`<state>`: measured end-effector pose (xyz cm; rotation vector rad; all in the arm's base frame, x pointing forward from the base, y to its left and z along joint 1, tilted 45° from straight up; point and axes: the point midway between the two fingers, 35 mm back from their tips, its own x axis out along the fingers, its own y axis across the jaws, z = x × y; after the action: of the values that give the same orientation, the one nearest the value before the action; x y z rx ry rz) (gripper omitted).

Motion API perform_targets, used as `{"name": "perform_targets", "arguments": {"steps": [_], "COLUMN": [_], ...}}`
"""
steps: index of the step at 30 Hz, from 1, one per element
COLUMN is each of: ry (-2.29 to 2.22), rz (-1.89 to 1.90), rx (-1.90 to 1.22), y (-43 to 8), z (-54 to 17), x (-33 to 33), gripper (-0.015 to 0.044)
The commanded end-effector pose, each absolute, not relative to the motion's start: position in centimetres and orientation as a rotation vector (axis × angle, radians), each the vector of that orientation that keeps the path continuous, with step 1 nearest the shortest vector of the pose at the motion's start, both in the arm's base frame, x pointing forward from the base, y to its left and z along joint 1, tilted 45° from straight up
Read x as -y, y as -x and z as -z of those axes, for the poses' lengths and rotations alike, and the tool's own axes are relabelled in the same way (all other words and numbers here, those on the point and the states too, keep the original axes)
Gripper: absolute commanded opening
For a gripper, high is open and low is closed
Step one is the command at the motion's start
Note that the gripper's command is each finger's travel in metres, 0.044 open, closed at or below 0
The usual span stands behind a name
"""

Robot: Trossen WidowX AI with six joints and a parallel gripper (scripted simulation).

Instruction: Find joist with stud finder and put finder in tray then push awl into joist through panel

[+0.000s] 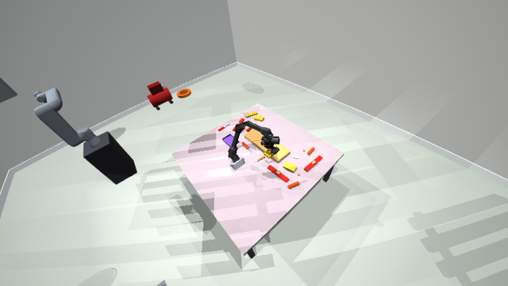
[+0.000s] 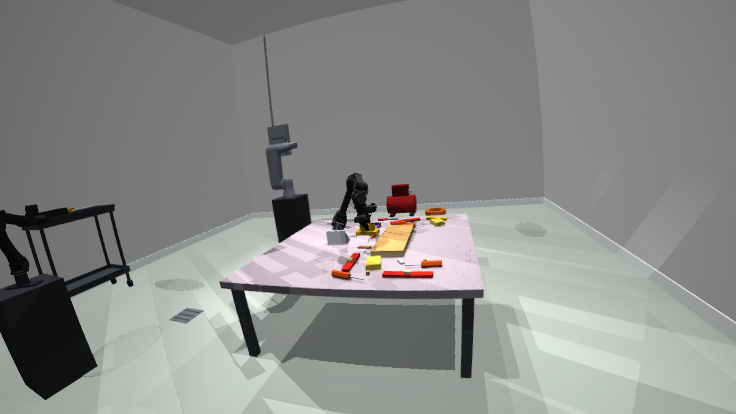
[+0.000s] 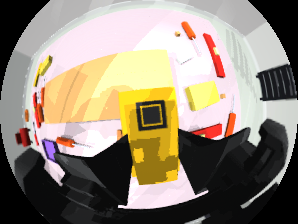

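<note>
My gripper (image 1: 270, 152) (image 2: 366, 227) (image 3: 150, 132) is shut on the yellow stud finder (image 1: 268, 154) (image 2: 366, 231) (image 3: 166, 137), whose dark square screen faces the wrist camera. It appears raised off the table, by the long edge of the tan floor panel (image 1: 252, 138) (image 2: 397, 240) (image 3: 82, 95); whether it overhangs the panel is unclear. A small orange-handled tool with a thin tip, likely the awl (image 1: 261, 158) (image 2: 364, 247), lies on the table beside the panel. In the wrist view the stud finder mostly hides it. The purple tray (image 1: 227, 139) (image 3: 50, 151) lies off the panel's long side, near its far end.
An orange-handled screwdriver (image 1: 245, 145) (image 3: 65, 142) lies between tray and panel. Red levels (image 1: 277, 173) (image 1: 313, 163), a yellow block (image 1: 289, 166) (image 2: 373, 262) (image 3: 202, 95) and more orange-handled tools (image 1: 293, 184) (image 1: 310, 151) lie past the panel's near end. Other tools lie at the far end.
</note>
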<state>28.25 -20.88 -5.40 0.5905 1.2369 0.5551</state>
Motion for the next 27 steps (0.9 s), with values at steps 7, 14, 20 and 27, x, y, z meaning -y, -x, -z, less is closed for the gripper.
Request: {"name": "perform_targets", "arguments": {"steps": [7, 14, 20, 27], "ry": [-0.595, -0.599, -0.605, -0.607], "rz": [-0.545, -0.545, -0.546, -0.547], "rx": [-1.229, -1.228, -1.226, -1.225], "y": [-32.3, -35.1, -37.4, -38.4], "z": [5.4, 5.5, 5.6, 5.7], "x": [21.5, 21.4, 21.0, 20.7], "gripper": [0.0, 0.0, 0.0, 0.0]}}
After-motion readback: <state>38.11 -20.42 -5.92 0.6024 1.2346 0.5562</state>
